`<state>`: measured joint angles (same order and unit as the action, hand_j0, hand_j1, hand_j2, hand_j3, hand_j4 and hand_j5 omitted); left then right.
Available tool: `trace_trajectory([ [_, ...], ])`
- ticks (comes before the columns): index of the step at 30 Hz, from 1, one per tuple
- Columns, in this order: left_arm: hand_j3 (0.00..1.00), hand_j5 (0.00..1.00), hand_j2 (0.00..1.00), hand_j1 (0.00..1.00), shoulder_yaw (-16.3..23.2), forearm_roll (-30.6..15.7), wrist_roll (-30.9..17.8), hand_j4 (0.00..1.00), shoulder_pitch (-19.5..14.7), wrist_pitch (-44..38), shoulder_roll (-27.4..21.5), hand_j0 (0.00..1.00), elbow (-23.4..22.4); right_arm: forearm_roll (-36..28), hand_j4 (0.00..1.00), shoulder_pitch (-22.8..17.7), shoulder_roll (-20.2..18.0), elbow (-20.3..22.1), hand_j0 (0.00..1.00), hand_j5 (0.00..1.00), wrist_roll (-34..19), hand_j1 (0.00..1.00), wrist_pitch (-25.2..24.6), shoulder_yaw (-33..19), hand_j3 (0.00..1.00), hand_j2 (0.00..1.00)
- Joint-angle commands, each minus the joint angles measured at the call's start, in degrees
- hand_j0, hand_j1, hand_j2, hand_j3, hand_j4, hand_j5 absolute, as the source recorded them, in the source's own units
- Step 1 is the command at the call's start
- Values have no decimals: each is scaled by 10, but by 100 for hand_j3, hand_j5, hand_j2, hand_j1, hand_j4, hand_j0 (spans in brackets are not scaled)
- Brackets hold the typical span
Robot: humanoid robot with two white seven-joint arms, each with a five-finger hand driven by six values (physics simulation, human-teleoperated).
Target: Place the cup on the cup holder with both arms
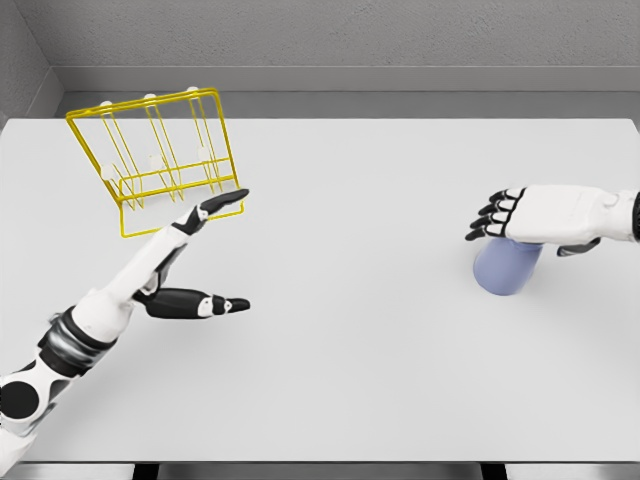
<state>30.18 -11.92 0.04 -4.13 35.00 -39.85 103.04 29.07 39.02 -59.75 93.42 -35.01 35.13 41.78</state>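
Observation:
A pale blue cup (pixel 505 268) stands on the white table (pixel 350 350) at the right. My right hand (pixel 505 218) hovers flat just above its top, fingers stretched toward the left, holding nothing. A yellow wire cup holder (pixel 160 160) with white-tipped pegs stands tilted at the back left. My left hand (pixel 205 255) lies just in front of the holder's base, fingers extended toward its lower right corner and thumb spread apart below, with nothing in it.
A grey wall runs behind the table's far edge. The table's front edge shows at the bottom of the picture, with dark gaps below it.

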Motion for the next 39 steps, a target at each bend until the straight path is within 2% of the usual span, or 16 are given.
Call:
trace_trajectory([
  [1,100,100,100,100,23,-57,-11,100,0,0,-1,100,1,2,100,1,3,-3,100,100,0,100,-1,7,100,100],
  [5,100,100,100,100,24,-140,-22,100,-3,-96,0,100,1,5,100,0,3,-1,100,100,0,100,-1,7,100,100],
  [6,100,100,100,100,24,-145,-23,100,-3,-102,-2,100,1,5,100,0,3,-1,100,100,0,100,-1,8,100,100],
  [8,100,100,100,100,24,-146,-36,100,-3,-110,-5,100,1,12,99,0,3,-1,99,99,0,99,-1,8,99,99],
  [14,100,100,100,100,24,-166,-44,100,-13,-189,-15,100,1,25,79,0,3,1,79,79,0,79,-1,19,79,79],
  [15,100,100,100,100,24,-166,-44,100,-13,-201,-15,100,1,25,79,0,3,1,79,79,0,79,-1,19,79,79],
  [19,100,100,100,100,39,-165,-44,100,-41,-267,-1,100,1,27,72,0,3,1,72,72,0,72,-1,20,72,72],
  [23,100,100,100,100,40,-166,-44,100,-47,-304,18,100,0,27,63,0,3,1,63,63,0,63,-1,20,63,63],
  [30,100,100,100,100,49,-165,-44,100,-52,-323,44,100,-8,25,59,7,3,4,59,59,0,59,-1,15,59,59],
  [32,100,100,100,100,53,-165,-44,100,-52,-324,49,100,-8,24,59,11,2,23,59,59,0,59,-1,13,59,59],
  [35,100,100,100,100,65,-163,-44,100,-53,-325,58,100,-14,20,59,19,1,29,59,59,0,59,-1,12,59,59],
  [39,100,100,100,100,66,-164,-44,100,-52,-325,72,100,-35,19,56,26,3,67,56,56,0,56,-1,11,56,56],
])
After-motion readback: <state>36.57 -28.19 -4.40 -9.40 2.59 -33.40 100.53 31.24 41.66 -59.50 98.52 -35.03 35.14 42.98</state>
